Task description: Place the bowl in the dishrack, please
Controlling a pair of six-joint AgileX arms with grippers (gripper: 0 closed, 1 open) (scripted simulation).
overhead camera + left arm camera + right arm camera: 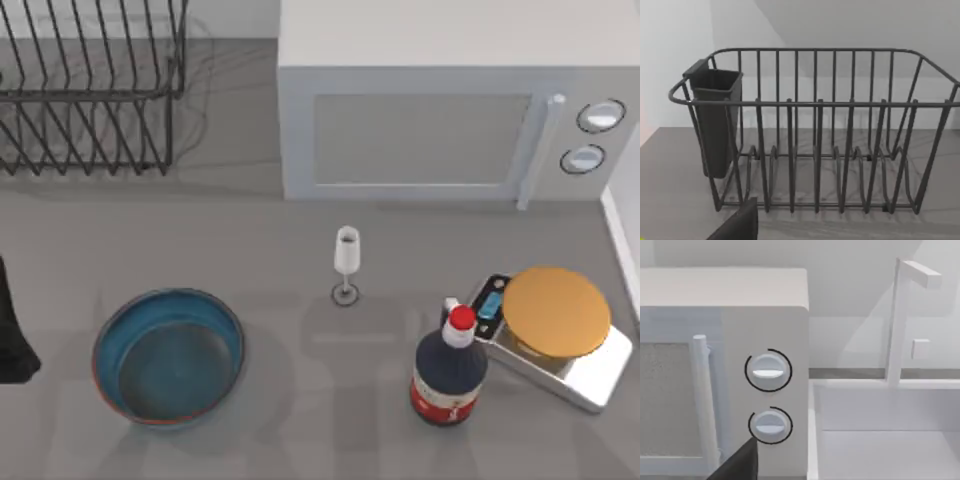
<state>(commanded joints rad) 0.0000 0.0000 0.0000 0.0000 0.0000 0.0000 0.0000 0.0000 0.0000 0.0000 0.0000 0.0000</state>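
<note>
The bowl [168,356] sits flat on the table [300,420] near the front left, and nothing is touching it. The dishrack [90,90] stands at the back left corner, well apart from the bowl, and I see nothing in its slots. I see a dark bit of my left arm at the top view's left edge, just beside the bowl, but I cannot tell how its jaws stand. I cannot tell about my right arm's jaws either; its wrist camera looks at the microwave [440,120] and a white sink [880,440]. I think a few things could go wrong. The bowl is wide, shiny and thin at the rim, so it may slip from a small pinch and drop. It could also bump the rack's top bar on the way in and tip. If I carry it too low, it might catch on the thin tines. The wine glass [346,262] is tall and thin, so a wide swing could knock it over. I count one bowl, one dishrack with one dark cup holder [715,120], one wine glass, one dark bottle [450,372] with a red cap, one kitchen scale [555,330] with an orange top, and one microwave with two knobs.
</note>
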